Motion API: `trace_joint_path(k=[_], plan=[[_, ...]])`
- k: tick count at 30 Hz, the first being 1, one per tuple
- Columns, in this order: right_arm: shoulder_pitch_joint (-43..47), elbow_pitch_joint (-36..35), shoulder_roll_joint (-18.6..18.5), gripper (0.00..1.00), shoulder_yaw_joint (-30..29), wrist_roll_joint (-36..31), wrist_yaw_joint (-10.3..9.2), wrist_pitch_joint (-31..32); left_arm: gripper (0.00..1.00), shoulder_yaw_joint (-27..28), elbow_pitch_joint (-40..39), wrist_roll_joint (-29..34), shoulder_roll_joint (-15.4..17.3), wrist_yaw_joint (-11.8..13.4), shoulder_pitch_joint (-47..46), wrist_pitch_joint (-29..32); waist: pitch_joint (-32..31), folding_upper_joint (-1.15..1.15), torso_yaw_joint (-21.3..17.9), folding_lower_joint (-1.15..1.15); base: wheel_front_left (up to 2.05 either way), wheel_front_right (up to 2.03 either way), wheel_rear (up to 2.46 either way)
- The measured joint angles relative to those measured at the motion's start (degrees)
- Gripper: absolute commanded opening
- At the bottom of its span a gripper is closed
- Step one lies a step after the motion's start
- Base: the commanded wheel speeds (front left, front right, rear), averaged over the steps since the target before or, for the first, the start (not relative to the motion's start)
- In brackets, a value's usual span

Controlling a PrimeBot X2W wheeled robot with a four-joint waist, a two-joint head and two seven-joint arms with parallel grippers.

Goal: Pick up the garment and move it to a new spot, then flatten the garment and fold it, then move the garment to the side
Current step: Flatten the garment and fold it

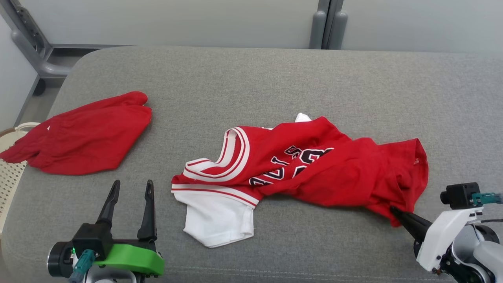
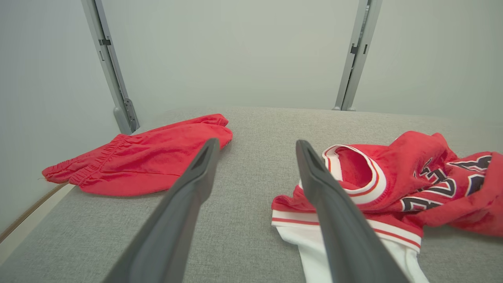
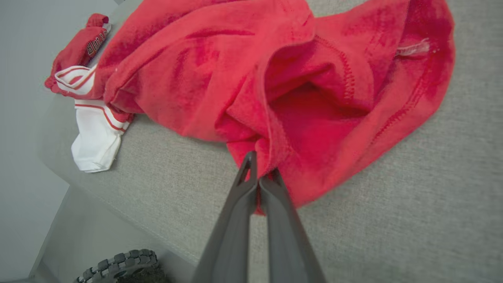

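Crumpled red jersey [image 1: 310, 165] lies on the grey cushion [image 1: 275, 78], well apart from the red shorts [image 1: 82, 133], on the robot's right of them. White sleeve and striped collar end points toward the shorts, hem end away from them.

Right gripper [image 3: 262, 173] is at the jersey edge farthest from the shorts, fingers pressed together with a fold of red hem pinched between the tips. It looks like a thin bite, right at the edge. Left gripper [image 1: 133, 184] sits between the shorts and the jersey's white sleeve, fingers spread apart, holding nothing and touching no cloth.

Step in hand, as I judge it: getting a two-point hold to lift and relocate the jersey.

To do it well:
- Check the right pinch is deep enough before lifting, since an edge grip may slip.
- Send the left gripper away from the shorts to the collar or shoulder seam, not the loose white sleeve.
- Close on one layer only if possible; the bunched fabric hides the layers.
- Lift both ends together and keep tension between them so the body unrolls.
- Keep clear of the shorts when setting down.
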Motion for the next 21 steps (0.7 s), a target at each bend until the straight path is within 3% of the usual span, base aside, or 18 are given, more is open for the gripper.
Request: trace_joint_path(k=[3, 4, 5, 6, 15, 19, 21], plan=[[0.24, 3.07, -0.53, 0.00, 0.75, -0.48, -0.01, 1.34, 1.00, -0.09, 0.04, 0.00, -0.01, -0.02, 0.00, 0.00, 0.18, 0.00, -0.28, 0.00, 0.00, 0.00, 0.00], [0.24, 3.07, -0.53, 0.34, 0.75, -0.48, -0.01, 1.34, 1.00, -0.09, 0.04, 0.00, -0.01, -0.02, 0.00, 0.00, 0.18, 0.00, -0.28, 0.00, 0.00, 0.00, 0.00], [0.29, 3.74, -0.22, 0.90, 0.99, -0.63, -0.01, 1.47, 1.00, -0.13, 0.07, 0.00, -0.01, -0.02, -0.01, 0.00, 0.21, 0.00, -0.36, 0.00, 0.00, 0.00, 0.00], [0.29, 4.15, 0.31, 1.00, 0.99, -0.70, -0.01, 1.24, 1.00, -0.15, 0.10, 0.00, -0.01, -0.05, -0.01, 0.00, 0.23, 0.00, -0.43, 0.00, 0.00, 0.00, 0.00], [-0.81, 2.01, 0.60, 1.00, -0.74, 0.68, -0.01, -4.27, 1.00, 0.35, 0.46, 0.45, 0.00, -0.26, 0.00, 0.00, -0.48, 0.00, -0.88, 0.00, 0.00, 0.00, 0.00], [-3.55, 7.31, 0.38, 1.00, -2.07, -3.79, -0.02, -7.33, 1.00, 0.48, 0.43, 0.48, 0.00, -0.29, 0.04, 0.00, -0.78, 0.00, -0.93, 0.00, 0.00, 0.00, 0.00], [-4.73, 9.32, 2.20, 1.00, -2.09, -4.57, -0.02, -7.36, 1.00, 0.40, 0.40, 0.49, -0.01, -0.35, 0.09, 0.00, -0.89, 0.00, -0.84, 0.00, 0.00, 0.00, 0.00]])
